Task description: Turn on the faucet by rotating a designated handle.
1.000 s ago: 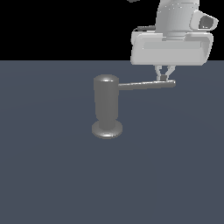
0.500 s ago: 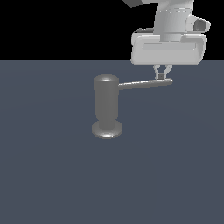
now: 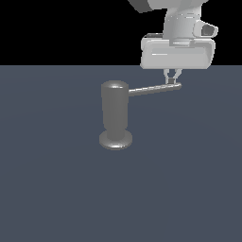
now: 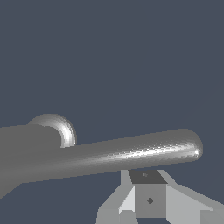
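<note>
- Faucet (image 3: 115, 116): glossy grey upright cylinder, rounded top, flared disc base resting on a flat dark blue-grey floor (image 3: 56, 189). Standing straight, no tilt visible.
- Handle (image 3: 153, 89): slim grey rod, rounded free end, projecting sideways from the faucet's upper part toward the exterior view's right; free end sits slightly higher than the root at the cylinder.
- Handle in wrist view (image 4: 131, 153): thick-looking bar crossing the frame, rounded tip lit by a highlight; faucet (image 4: 26, 148) seen from above, its base rim showing as a bright curved edge behind the body.
- Gripper (image 3: 172, 81): pale grey hand with a broad box-shaped body, hanging above the handle's far end, well away from the faucet body toward the exterior view's right.
- Fingers (image 3: 168, 75): two short prongs pointing down, converging near the handle's tip; tips at, or just touching, the top of the rod close to its rounded end.
- Pincer state: prongs drawn close together with only a narrow slit between them; no rod visibly clasped between them; actual contact with the handle cannot be settled from either view.
- Gripper in wrist view (image 4: 148, 199): pale angular finger parts lying just behind the handle's tip, partly hidden by the rod.
</note>
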### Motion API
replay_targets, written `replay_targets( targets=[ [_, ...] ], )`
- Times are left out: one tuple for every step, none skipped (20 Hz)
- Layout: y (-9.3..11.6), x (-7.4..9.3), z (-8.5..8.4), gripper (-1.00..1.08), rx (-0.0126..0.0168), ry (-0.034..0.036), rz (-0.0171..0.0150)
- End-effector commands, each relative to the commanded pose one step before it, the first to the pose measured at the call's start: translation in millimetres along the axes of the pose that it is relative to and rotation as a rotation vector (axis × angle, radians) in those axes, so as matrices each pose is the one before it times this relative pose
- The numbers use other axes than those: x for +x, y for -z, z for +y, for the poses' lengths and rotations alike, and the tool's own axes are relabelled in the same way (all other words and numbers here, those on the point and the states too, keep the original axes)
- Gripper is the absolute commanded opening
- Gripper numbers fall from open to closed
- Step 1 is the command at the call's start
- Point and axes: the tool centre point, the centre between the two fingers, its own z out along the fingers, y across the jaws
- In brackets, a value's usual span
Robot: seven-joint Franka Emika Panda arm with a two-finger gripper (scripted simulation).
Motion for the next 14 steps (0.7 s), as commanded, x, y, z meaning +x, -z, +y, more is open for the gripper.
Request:
replay_targets(
  targets=[
    [-8.37,6.94,0.15,-1.00,0.00055,-0.00229,-0.01031],
    [-0.42,2.88,0.04,-1.00,-0.00002,-0.00096,-0.00071],
    [-0.38,2.85,-0.01,-1.00,-0.00001,-0.00088,-0.00065],
    [-0.38,2.84,0.00,-1.00,-0.00001,-0.00088,-0.00065],
    [-0.38,2.82,0.00,-1.00,-0.00002,-0.00088,-0.00065],
    [-0.42,2.81,0.05,-1.00,-0.00002,-0.00096,-0.00071],
    [-0.34,2.78,-0.05,-1.00,-0.00001,-0.00079,-0.00058],
    [-0.41,2.78,0.06,-1.00,-0.00002,-0.00096,-0.00071],
    [-0.29,2.74,-0.11,-1.00,-0.00001,-0.00068,-0.00050],
    [-0.41,2.74,0.07,-1.00,-0.00002,-0.00096,-0.00071],
    [-0.33,2.72,-0.04,-1.00,-0.00001,-0.00079,-0.00058],
    [-0.41,2.71,0.08,-1.00,-0.00002,-0.00096,-0.00071],
    [-0.33,2.68,-0.03,-1.00,-0.00001,-0.00079,-0.00058],
    [-0.33,2.66,-0.02,-1.00,-0.00001,-0.00079,-0.00058]
  ],
)
